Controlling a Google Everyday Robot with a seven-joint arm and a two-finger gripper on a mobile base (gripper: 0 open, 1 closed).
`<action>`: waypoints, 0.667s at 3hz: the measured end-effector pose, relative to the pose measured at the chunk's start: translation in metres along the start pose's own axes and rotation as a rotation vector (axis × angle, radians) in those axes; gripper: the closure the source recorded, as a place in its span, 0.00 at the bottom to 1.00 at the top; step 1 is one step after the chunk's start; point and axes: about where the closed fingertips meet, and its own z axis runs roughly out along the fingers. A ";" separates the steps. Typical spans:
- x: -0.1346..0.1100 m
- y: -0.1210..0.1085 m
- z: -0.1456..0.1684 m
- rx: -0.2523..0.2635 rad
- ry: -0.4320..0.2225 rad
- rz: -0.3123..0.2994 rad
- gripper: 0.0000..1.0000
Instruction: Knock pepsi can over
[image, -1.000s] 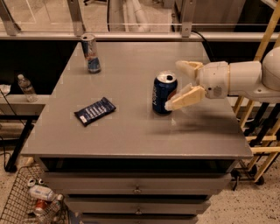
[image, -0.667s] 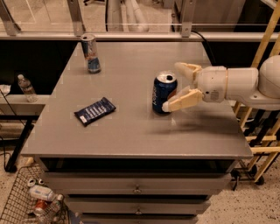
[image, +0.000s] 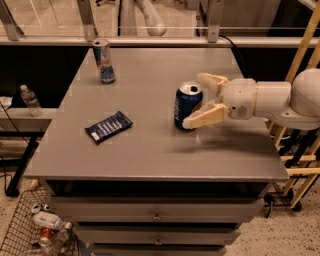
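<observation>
The pepsi can (image: 187, 106) is dark blue with a silver top and stands upright right of the middle of the grey table (image: 150, 150). My gripper (image: 197, 99) reaches in from the right at can height, open. One finger (image: 211, 80) is behind the can's top. The other finger (image: 205, 117) lies along its near right side, touching or nearly touching it. The can sits partly between the fingers.
A taller, slim silver-and-blue can (image: 103, 61) stands at the table's far left. A dark blue snack packet (image: 108, 126) lies flat at front left. A wire basket (image: 35, 230) with bottles sits on the floor at lower left. A wooden frame (image: 300, 70) stands at right.
The gripper has moved a little left, so the can now sits further between the fingers. The can still stands upright in the same spot.
</observation>
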 end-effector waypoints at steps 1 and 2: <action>0.000 0.001 0.004 -0.013 -0.002 0.001 0.00; 0.000 0.004 0.010 -0.024 -0.002 0.009 0.19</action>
